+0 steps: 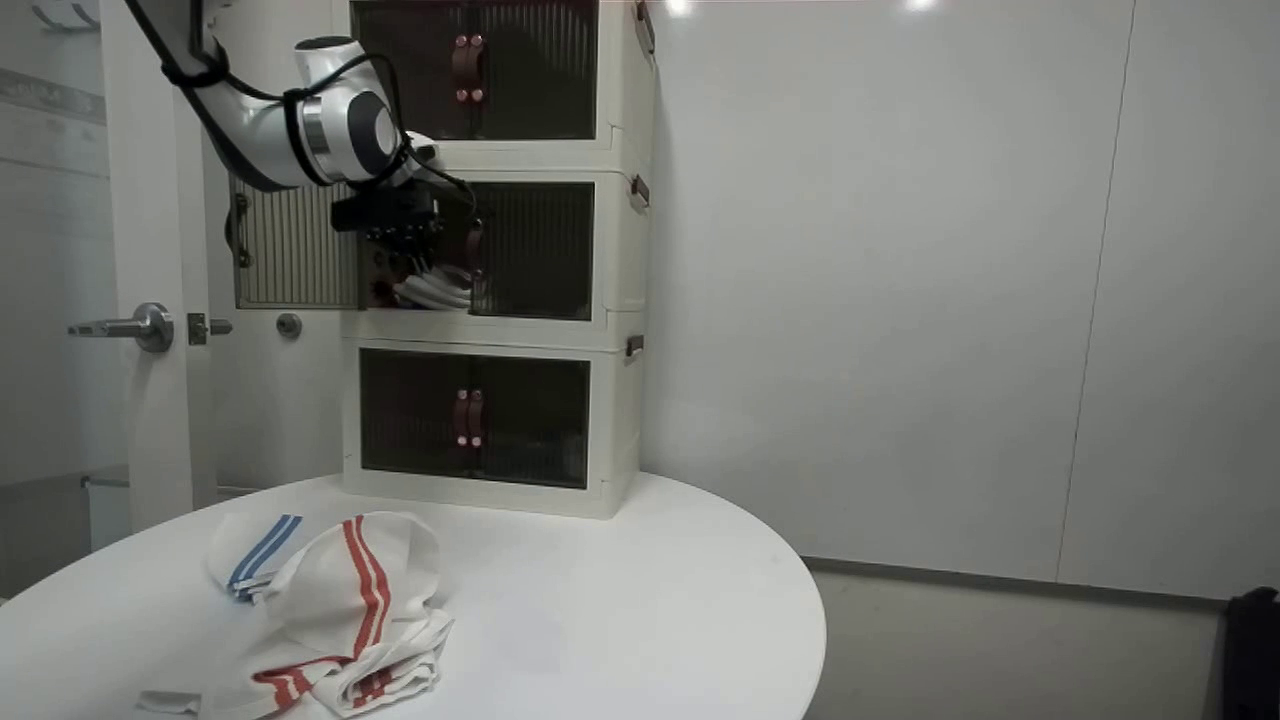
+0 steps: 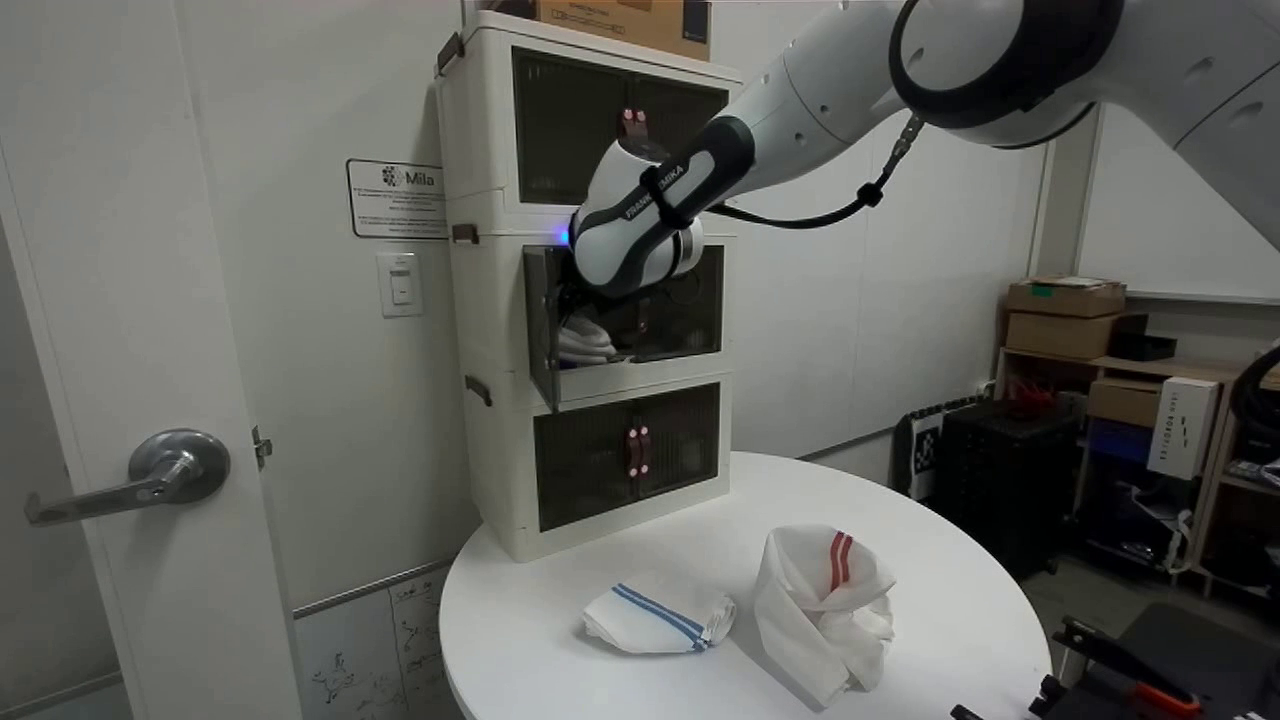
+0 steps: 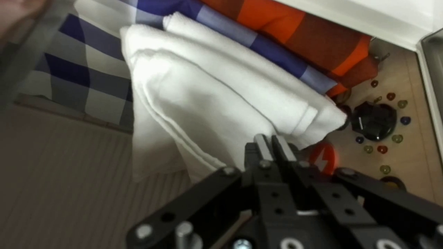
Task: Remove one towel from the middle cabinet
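The middle cabinet (image 1: 622, 255) is the central white box of the stack; it also shows in an exterior view (image 2: 492, 320). Its left ribbed door (image 1: 298, 248) stands open. A folded white towel (image 3: 207, 100) lies inside, partly hanging at its near side; it shows in both exterior views (image 1: 438, 290) (image 2: 585, 345). No stripes show on it in the wrist view. My gripper (image 3: 269, 138) is at the towel, its fingertips almost together with white cloth pinched between them. In an exterior view the fingertips (image 1: 420, 262) reach into the opening above the towel.
Blue-checked cloth (image 3: 79, 65) and orange-checked cloth (image 3: 273, 20) lie beside the towel. A dark faceted object (image 3: 373, 121), small beads and a red lightning disc (image 3: 322, 157) are near the fingers. A blue-striped towel (image 2: 655, 615) and red-striped towel (image 2: 825, 610) lie on the round table (image 2: 560, 690).
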You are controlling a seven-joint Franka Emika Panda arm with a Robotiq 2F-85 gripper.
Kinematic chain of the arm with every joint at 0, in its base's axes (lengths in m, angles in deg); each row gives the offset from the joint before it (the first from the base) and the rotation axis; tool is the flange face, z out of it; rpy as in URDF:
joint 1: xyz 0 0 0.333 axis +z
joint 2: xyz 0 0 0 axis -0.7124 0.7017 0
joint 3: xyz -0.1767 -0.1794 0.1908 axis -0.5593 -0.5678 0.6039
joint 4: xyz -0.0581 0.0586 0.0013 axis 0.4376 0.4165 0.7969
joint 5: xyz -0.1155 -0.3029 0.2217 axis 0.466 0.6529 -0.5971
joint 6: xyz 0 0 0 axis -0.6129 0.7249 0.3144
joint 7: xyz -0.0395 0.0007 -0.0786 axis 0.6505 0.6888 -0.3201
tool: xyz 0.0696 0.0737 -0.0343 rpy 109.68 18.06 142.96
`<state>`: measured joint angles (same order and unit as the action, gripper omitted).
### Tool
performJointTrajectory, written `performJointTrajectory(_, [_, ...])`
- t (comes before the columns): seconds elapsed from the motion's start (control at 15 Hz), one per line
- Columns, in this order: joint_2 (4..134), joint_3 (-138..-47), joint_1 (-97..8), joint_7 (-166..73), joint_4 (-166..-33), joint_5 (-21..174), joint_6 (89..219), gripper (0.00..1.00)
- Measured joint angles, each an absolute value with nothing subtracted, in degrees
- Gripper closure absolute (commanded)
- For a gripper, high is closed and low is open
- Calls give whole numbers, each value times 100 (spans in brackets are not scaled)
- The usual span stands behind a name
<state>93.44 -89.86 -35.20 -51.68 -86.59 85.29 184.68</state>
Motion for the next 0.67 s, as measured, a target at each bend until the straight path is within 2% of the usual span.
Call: performJointTrajectory(0.67, [8381,-9728,-3034,-4727,-9130,9289,16973,97])
